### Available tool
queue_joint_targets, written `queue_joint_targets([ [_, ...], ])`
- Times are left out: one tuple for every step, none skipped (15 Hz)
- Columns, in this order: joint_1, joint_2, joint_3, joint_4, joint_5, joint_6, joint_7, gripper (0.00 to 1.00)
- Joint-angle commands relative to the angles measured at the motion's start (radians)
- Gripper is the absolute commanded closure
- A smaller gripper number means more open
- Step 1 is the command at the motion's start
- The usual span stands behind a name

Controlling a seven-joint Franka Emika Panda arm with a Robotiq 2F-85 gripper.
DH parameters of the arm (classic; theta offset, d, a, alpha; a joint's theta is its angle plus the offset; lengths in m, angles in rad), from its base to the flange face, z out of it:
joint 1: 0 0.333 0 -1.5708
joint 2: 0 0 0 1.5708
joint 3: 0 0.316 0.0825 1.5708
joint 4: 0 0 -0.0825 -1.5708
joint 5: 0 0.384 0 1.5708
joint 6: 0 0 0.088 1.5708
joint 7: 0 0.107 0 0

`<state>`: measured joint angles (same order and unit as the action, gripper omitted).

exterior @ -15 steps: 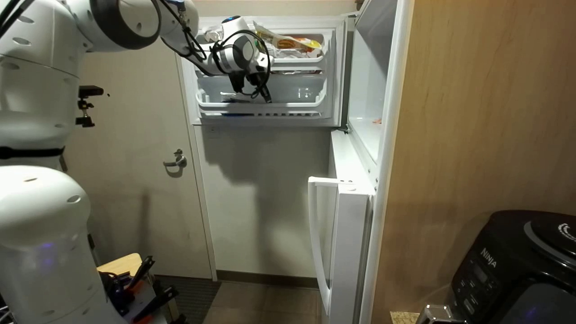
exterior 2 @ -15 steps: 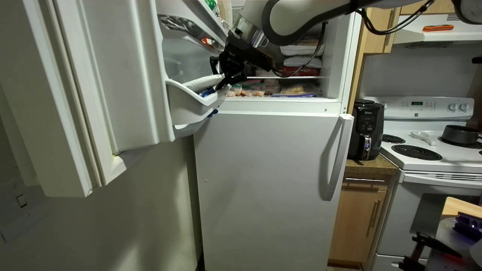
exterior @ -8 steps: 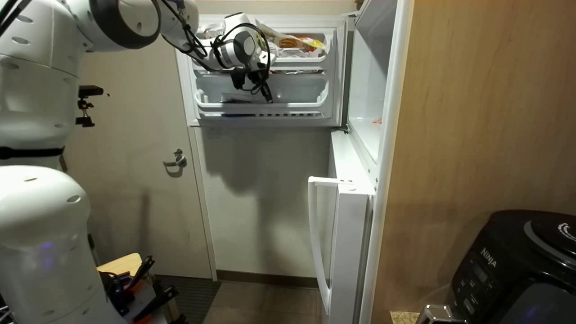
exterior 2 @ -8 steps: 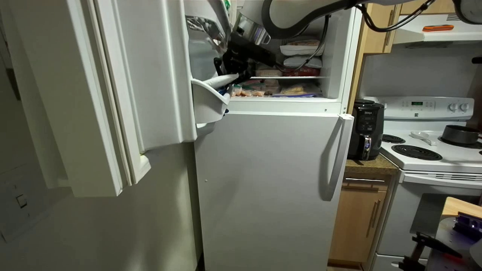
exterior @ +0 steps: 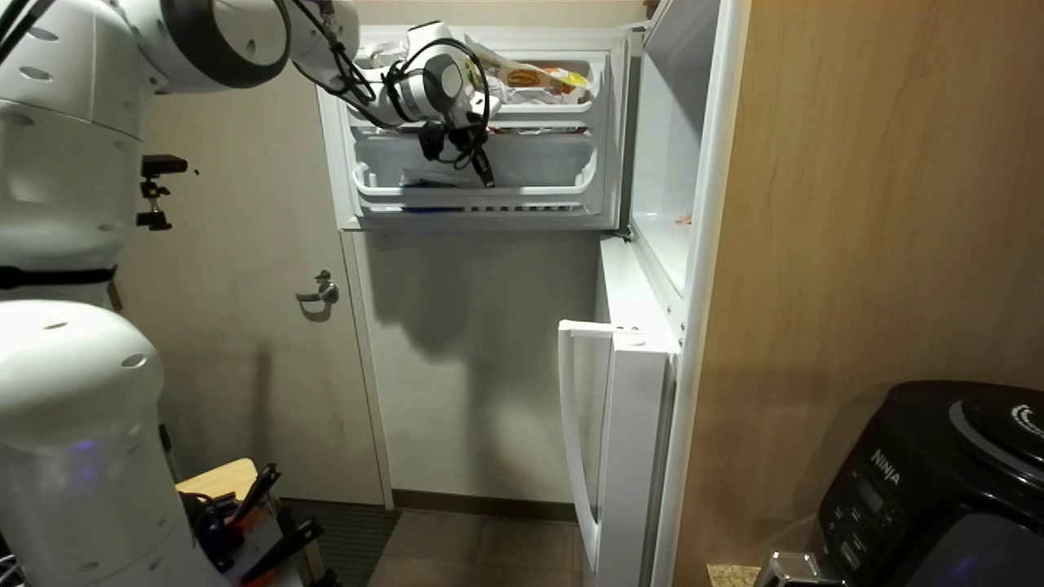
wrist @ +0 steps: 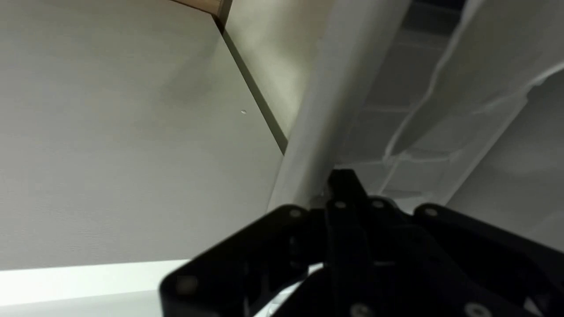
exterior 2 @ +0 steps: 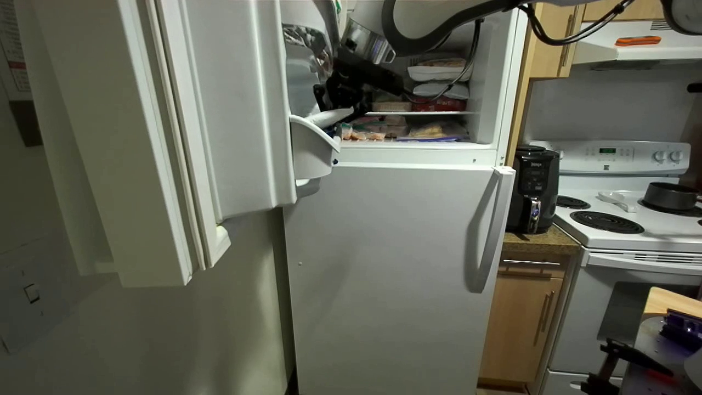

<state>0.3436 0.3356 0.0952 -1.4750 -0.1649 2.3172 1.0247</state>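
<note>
My black gripper [wrist: 344, 176] is shut, its fingers together with nothing visible between them. In the wrist view the tips reach into the lower door bin [wrist: 324, 132], close against the inner side of its front wall; exact contact is hard to tell. A pale packet [wrist: 489, 57] lies in that bin. The freezer door [exterior 2: 241, 120] stands swung open, with the lower bin [exterior 2: 312, 151] and white packet [exterior 2: 330, 117] showing at its inner side. In an exterior view the gripper [exterior: 487, 181] points down at the bin's rim; in another exterior view its tips are hidden behind the packet.
The upper door bin holds packages [exterior: 546, 81]. Frozen food [exterior 2: 433, 129] lies on the freezer shelves. Below is the shut fridge door [exterior 2: 384, 263] with its handle [exterior 2: 491, 230]. A black air fryer [exterior 2: 535, 189] and a stove [exterior 2: 630, 203] stand to the side.
The freezer door has swung toward the freezer opening, faster at first, then slightly. My gripper has moved a little along with it, staying at the lower bin and shut.
</note>
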Motion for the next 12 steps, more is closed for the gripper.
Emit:
queue_joint_targets([
  [0.006, -0.037, -0.006, -0.034, -0.013, -0.039, 0.019, 1.00],
  [0.005, -0.042, -0.007, -0.040, -0.014, -0.036, 0.021, 1.00],
  [0.005, -0.044, -0.007, -0.043, -0.014, -0.037, 0.022, 1.00],
  [0.005, -0.049, -0.008, -0.047, -0.015, -0.038, 0.024, 1.00],
  [0.004, -0.052, -0.009, -0.050, -0.016, -0.039, 0.025, 1.00],
  [0.004, -0.057, -0.010, -0.053, -0.016, -0.043, 0.027, 1.00],
  [0.003, -0.061, -0.011, -0.054, -0.016, -0.049, 0.029, 1.00],
  [0.003, -0.067, -0.011, -0.057, -0.018, -0.052, 0.031, 1.00],
  [0.002, -0.073, -0.011, -0.059, -0.017, -0.059, 0.031, 1.00],
  [0.003, -0.081, -0.011, -0.060, -0.020, -0.067, 0.034, 1.00],
  [0.001, -0.090, -0.011, -0.060, -0.022, -0.082, 0.034, 1.00],
  [0.000, -0.101, -0.010, -0.061, -0.024, -0.097, 0.036, 1.00],
])
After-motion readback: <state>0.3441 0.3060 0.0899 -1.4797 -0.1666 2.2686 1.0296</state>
